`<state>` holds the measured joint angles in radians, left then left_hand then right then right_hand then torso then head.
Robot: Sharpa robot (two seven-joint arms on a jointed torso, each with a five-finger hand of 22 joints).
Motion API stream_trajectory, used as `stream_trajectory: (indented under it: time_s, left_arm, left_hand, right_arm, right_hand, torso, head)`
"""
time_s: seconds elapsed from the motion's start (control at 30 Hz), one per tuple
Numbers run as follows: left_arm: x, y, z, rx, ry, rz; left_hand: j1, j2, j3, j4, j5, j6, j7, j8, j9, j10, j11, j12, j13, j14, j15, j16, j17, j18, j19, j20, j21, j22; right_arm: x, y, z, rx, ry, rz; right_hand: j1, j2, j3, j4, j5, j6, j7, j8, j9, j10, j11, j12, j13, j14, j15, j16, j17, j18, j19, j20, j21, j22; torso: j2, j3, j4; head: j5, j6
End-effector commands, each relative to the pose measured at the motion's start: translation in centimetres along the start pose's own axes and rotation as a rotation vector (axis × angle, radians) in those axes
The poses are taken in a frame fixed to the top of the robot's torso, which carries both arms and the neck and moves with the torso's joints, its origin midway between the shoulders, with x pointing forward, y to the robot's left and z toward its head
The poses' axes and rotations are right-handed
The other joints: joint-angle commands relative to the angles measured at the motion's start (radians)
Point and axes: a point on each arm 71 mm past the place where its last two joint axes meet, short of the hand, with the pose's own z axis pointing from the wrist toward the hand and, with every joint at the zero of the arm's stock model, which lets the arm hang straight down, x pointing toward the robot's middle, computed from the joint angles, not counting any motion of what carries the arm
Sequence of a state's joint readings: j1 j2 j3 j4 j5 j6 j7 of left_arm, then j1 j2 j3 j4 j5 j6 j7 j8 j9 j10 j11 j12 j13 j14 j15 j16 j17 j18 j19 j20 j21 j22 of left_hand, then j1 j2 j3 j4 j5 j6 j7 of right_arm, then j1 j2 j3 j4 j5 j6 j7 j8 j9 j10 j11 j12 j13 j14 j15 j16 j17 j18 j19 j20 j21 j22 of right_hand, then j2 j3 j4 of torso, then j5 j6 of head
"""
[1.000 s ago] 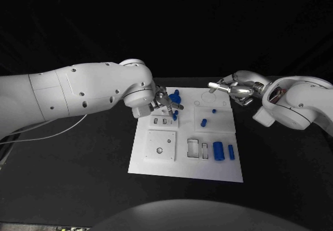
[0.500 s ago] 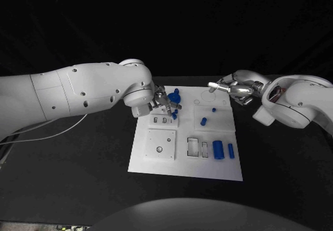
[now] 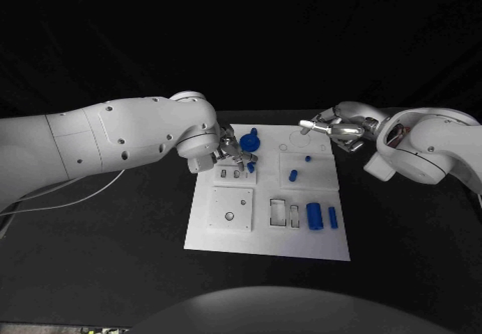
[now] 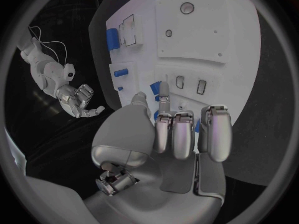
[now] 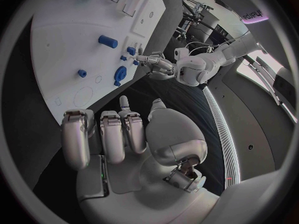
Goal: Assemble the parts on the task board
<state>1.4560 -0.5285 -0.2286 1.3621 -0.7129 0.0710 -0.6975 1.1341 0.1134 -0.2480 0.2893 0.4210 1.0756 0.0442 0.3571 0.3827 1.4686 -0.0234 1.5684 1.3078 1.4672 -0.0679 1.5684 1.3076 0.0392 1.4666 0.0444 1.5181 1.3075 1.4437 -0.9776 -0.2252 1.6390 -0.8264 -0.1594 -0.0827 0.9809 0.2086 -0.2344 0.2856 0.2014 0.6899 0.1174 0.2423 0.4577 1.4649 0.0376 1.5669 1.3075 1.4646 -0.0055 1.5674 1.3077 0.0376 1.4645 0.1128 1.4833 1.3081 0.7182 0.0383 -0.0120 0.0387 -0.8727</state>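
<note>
The left hand (image 3: pixel 233 149) hides blue parts (image 3: pixel 251 142) at the task board's (image 3: pixel 269 240) 11 o'clock; its grasp is unclear. The right hand (image 3: pixel 329 129) hovers empty over the board's far right corner.

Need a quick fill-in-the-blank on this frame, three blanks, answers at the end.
1. The task board is coloured ____.
2. The large blue cylinder lies near the board's edge on the robot's ____ side.
3. The hand working over the blue parts at the board's far end is the ____ hand; the right hand hovers at the board's far corner, holding nothing.

Missing words: white; right; left
</note>
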Motion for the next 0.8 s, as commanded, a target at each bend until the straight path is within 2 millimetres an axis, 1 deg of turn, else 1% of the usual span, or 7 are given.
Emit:
stream_trajectory:
  time_s: [0.03, 0.2, 0.37, 0.57, 0.7, 0.8]
  left_arm:
    - [0.07, 0.80, 0.02, -0.134, 0.002, 0.014]
    - [0.08, 0.56, 0.18, -0.127, -0.001, 0.012]
    - [0.17, 0.44, 0.33, -0.128, 0.002, 0.015]
    - [0.23, 0.51, 0.52, -0.132, 0.004, 0.014]
    - [0.23, 0.54, 0.69, -0.136, 0.004, 0.012]
    - [0.33, 0.56, 0.84, -0.140, 0.007, 0.013]
  left_hand:
    - [0.009, 0.000, -0.006, -0.001, 0.005, -0.001, 0.000, -0.005, 0.002, 0.102, -0.001, 0.002, 0.263, 0.104, -0.001, 0.002, 0.263, -0.003, -0.008, 0.001, -0.005, 0.119]
    - [0.010, 0.002, -0.007, 0.000, 0.005, -0.002, 0.001, -0.007, 0.005, 0.102, -0.001, 0.002, 0.263, 0.104, 0.000, 0.002, 0.263, -0.003, -0.009, 0.001, -0.006, 0.117]
    - [0.013, 0.003, -0.006, -0.001, 0.007, -0.003, 0.001, -0.009, 0.008, 0.102, 0.000, 0.002, 0.263, 0.104, 0.000, 0.002, 0.263, -0.002, -0.011, 0.001, -0.008, 0.115]
    - [0.018, 0.004, -0.005, -0.002, 0.010, -0.002, 0.000, -0.011, 0.011, 0.102, -0.001, 0.002, 0.263, 0.104, 0.000, 0.002, 0.263, -0.002, -0.011, 0.001, -0.008, 0.116]
    - [0.019, 0.005, -0.005, -0.002, 0.011, -0.001, 0.000, -0.011, 0.012, 0.102, -0.001, 0.002, 0.263, 0.104, 0.000, 0.002, 0.263, -0.002, -0.011, 0.001, -0.008, 0.115]
    - [0.020, 0.005, -0.005, -0.002, 0.011, -0.001, 0.000, -0.011, 0.012, 0.102, -0.001, 0.002, 0.263, 0.104, 0.000, 0.002, 0.263, -0.002, -0.011, 0.001, -0.008, 0.115]
  right_arm:
    - [0.24, -0.01, 0.05, 0.002, 0.024, -0.004]
    - [0.27, -0.01, 0.09, 0.004, 0.027, -0.005]
    - [0.30, -0.04, 0.11, 0.006, 0.031, -0.005]
    - [0.27, -0.09, 0.10, 0.007, 0.029, -0.005]
    - [0.25, -0.13, 0.11, 0.009, 0.029, -0.005]
    - [0.24, -0.16, 0.10, 0.010, 0.030, -0.005]
  right_hand:
    - [0.012, -0.001, -0.007, 0.000, 0.005, -0.001, 0.004, -0.003, 0.001, 0.106, 0.008, 0.004, 0.263, 0.106, 0.009, 0.003, 0.263, -0.006, -0.003, 0.004, -0.004, 0.221]
    - [0.012, -0.001, -0.007, 0.000, 0.005, 0.000, 0.004, -0.003, 0.001, 0.106, 0.008, 0.004, 0.263, 0.106, 0.009, 0.003, 0.263, -0.006, -0.005, 0.004, -0.006, 0.221]
    - [0.012, 0.000, -0.007, 0.001, 0.005, 0.000, 0.004, -0.003, 0.001, 0.106, 0.008, 0.004, 0.263, 0.106, 0.009, 0.003, 0.263, -0.005, -0.006, 0.004, -0.006, 0.220]
    - [0.012, 0.000, -0.008, 0.002, 0.006, 0.000, 0.004, -0.003, 0.002, 0.106, 0.008, 0.004, 0.263, 0.106, 0.009, 0.003, 0.263, -0.005, -0.009, 0.004, -0.009, 0.219]
    - [0.013, 0.001, -0.008, 0.002, 0.006, 0.000, 0.004, -0.003, 0.002, 0.106, 0.008, 0.004, 0.263, 0.106, 0.009, 0.003, 0.263, -0.004, -0.010, 0.004, -0.010, 0.218]
    - [0.013, 0.001, -0.008, 0.002, 0.006, 0.000, 0.004, -0.003, 0.002, 0.106, 0.008, 0.004, 0.263, 0.106, 0.009, 0.003, 0.263, -0.004, -0.010, 0.004, -0.010, 0.218]
  torso:
    - [0.000, 0.0002, -0.0001]
    - [0.000, 0.0006, 0.0001]
    - [0.000, 0.0001, -0.0007]
    - [0.000, 0.0010, -0.0008]
    - [0.000, 0.0010, -0.0007]
    - [0.000, 0.0006, -0.0009]
  head:
    - [-0.002, 0.000]
    - [-0.002, 0.000]
    - [-0.001, 0.000]
    - [-0.002, 0.000]
    - [-0.005, 0.000]
    - [-0.004, 0.000]
